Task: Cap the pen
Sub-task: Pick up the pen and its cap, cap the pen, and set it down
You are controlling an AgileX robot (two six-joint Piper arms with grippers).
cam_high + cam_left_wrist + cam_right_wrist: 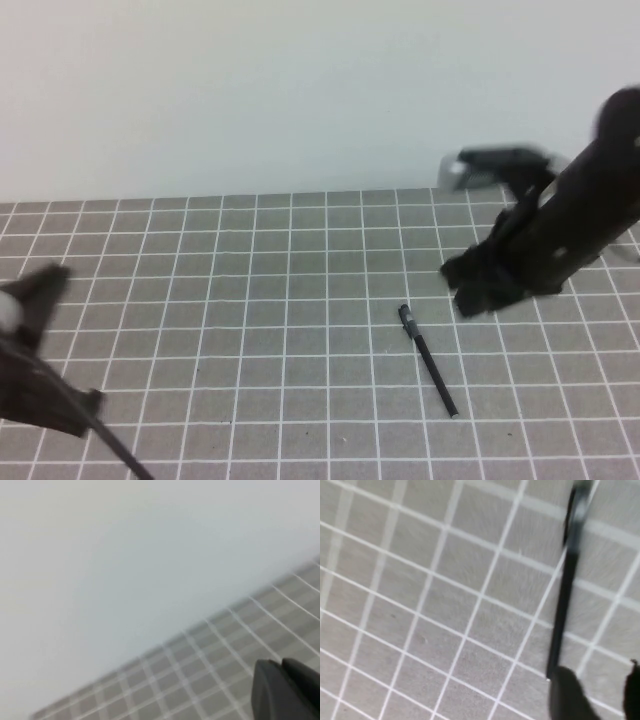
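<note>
- Black left gripper, on the arm nearest the camera at the near left edge: raised off the surface and well apart from the pen. Whether it is released or clenched cannot be told.
- Grey mat with a white grid: covers the table up to a plain pale wall. One item lies on it.
- Black right gripper, at the far right: hovers above the mat, near the pen and beyond it on the right. Its fingers are spread and grasp nothing.
- Slim black pen: lies flat, right of centre, running diagonally from a thicker far end toward the near right. Nothing touches it in the high view.
- Risk, as judged: a descent off the barrel's line would let a fingertip strike the pen and roll or skid it across the mat. A grip too near one end could let it pivot out of the hold.
- Not established: no loose cap is visible in any view. The thicker end may be a cap already seated, but this cannot be confirmed. Both arms are blurred and cut off by the frame edges.
</note>
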